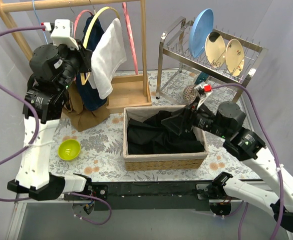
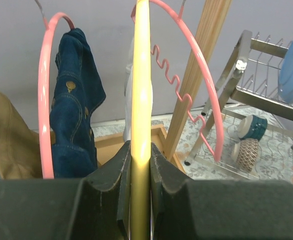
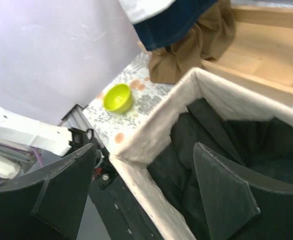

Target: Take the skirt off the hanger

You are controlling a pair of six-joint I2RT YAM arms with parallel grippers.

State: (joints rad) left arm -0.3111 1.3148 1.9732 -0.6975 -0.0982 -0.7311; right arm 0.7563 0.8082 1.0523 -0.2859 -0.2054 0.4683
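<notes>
Right tool hangs open above skirt in basket.

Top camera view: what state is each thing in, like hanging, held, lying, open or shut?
left gripper, shut on the yellow hanger
right gripper, open, above the wicker basket
black skirt, lying crumpled in the wicker basket
denim garment, hanging on the wooden rack
white cloth, hanging on the yellow hanger
green bowl, upright and empty
plates, standing on edge in the dish rack
</notes>
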